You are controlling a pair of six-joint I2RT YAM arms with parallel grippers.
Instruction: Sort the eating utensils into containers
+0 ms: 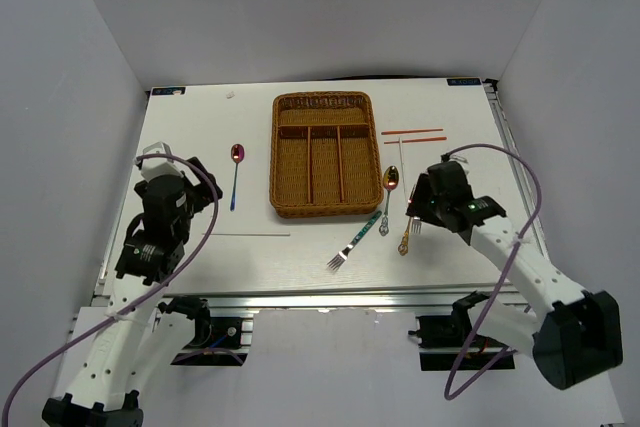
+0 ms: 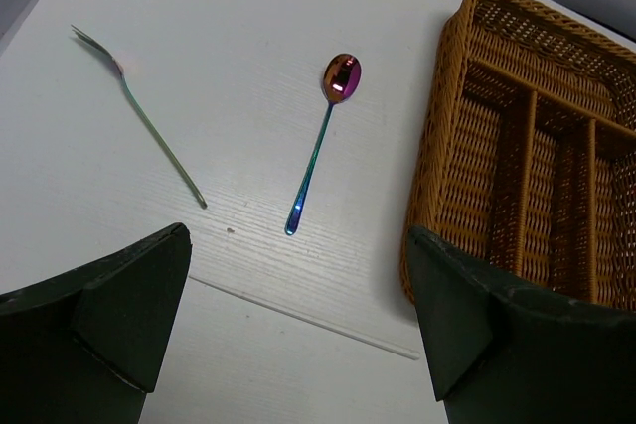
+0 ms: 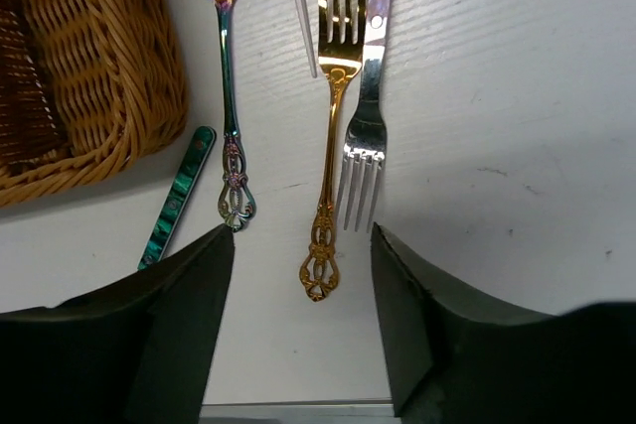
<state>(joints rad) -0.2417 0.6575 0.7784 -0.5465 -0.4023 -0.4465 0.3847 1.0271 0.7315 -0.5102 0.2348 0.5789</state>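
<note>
Currently the right claw [image 3: 302, 237] is partly open and grasping nothing. Its fingers straddle the handle end of the gold fork [image 3: 329, 136], and no contact shows. The gold fork lies flat on the table [image 3: 517, 96]. A silver fork [image 3: 366, 136] lies just beside it on the right, tines toward the claw. An ornate spoon [image 3: 229, 67] lies to its left, and a green-handled fork [image 3: 179, 196] sits by the corner of the wicker tray [image 3: 109, 76].

The left claw [image 2: 298, 245] is released, spread fully wide and empty, over the table left of the tray. A purple spoon [image 2: 318, 146] and another fork [image 2: 149, 126] lie ahead of it. The red chopsticks [image 1: 412, 135] are on the table right of the tray.
</note>
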